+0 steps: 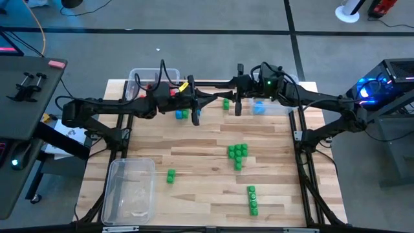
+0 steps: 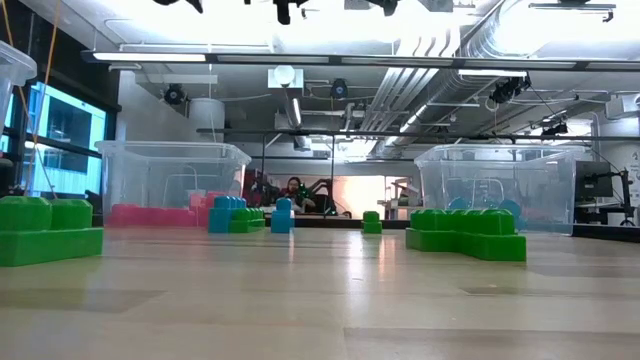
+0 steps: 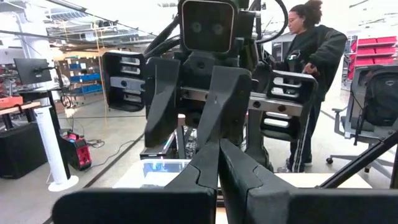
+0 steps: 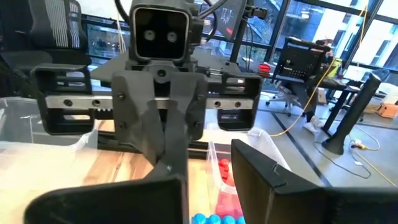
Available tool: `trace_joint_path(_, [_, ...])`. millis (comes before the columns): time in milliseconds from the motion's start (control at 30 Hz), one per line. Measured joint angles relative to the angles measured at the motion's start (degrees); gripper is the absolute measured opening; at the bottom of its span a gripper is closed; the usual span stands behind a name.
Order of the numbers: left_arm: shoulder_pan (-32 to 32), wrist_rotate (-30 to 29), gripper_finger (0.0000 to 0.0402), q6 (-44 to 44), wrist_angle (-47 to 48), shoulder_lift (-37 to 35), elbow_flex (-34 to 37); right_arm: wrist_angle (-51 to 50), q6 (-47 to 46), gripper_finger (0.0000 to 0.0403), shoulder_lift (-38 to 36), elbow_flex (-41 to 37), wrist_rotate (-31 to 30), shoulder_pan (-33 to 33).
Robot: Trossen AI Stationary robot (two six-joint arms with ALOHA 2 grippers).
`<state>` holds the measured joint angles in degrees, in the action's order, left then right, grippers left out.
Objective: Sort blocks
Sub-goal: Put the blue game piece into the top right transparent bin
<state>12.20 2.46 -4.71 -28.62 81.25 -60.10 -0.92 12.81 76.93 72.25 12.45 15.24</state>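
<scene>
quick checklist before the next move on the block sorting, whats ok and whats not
1. Left gripper empty and shut, raised near the far edge of the table: ok.
2. Right gripper empty: cannot tell; its fingers stand slightly apart and no block shows between them in the right wrist view.
3. Grippers clear of each other: not ok, they face each other closely over the far middle.
4. Green blocks left loose: not ok; a central cluster, a single and a near pair remain.
5. Blue and green blocks under the left gripper unsorted: not ok.
6. Near-left bin ready and empty: ok.
</scene>
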Motion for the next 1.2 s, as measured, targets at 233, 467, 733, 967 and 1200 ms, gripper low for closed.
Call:
trace_joint_path(233, [1.77,0.24,0.0,0.0,-0.01,0.01,0.0,0.06,-1.36,0.0066,0.08,0.0,-0.39,-0.76])
trace_joint_path(467, [2.69,0.35,0.0,1.09,-2.52,2.2,-0.02,-0.61,-1.8,0.0066,0.02,0.0,-2.14,-0.76])
trace_joint_path(733, [0.12,2.15,0.0,4.17,-0.88,-2.59,0.05,0.31,-0.4,0.0066,-0.09,0.02,-5.28,-0.11])
trace_joint_path(967, [-0.54,3.56,0.0,4.61,1.7,-5.07,0.0,0.36,-0.34,0.0066,-0.07,0.02,-7.46,0.69])
trace_joint_path(1200, [1.22,3.28,0.0,2.7,7.95,-7.82,0.0,1.48,-0.44,0.0066,-0.07,0.02,-6.78,0.75])
